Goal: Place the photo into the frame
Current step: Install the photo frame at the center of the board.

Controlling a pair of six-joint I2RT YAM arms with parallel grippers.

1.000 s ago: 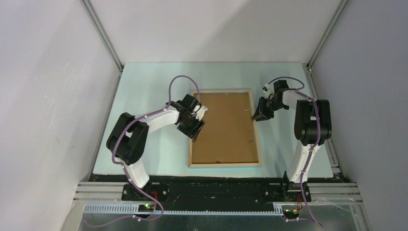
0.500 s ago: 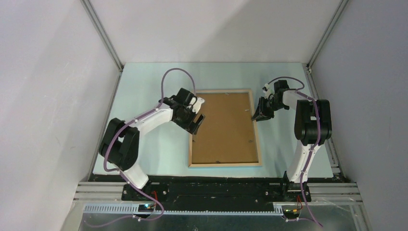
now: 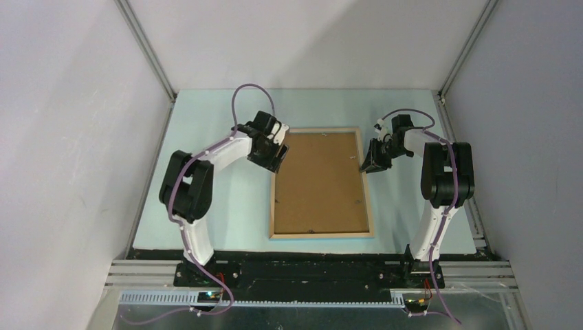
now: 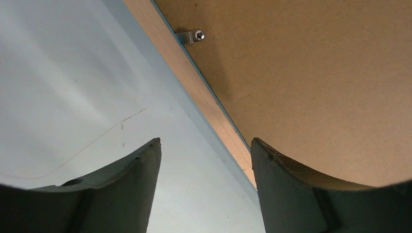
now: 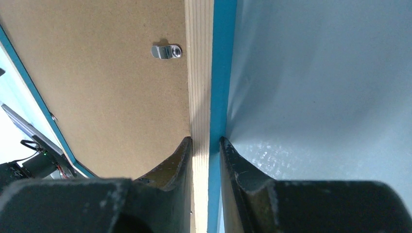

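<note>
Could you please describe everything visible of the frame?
The frame is a thin rectangle, light wood on its upturned back, blue at the edge, lying flat on the table. A brown backing board fills it, with small metal clips. The right hand pinches its right rail; the open left hand hangs over the left one.
</note>
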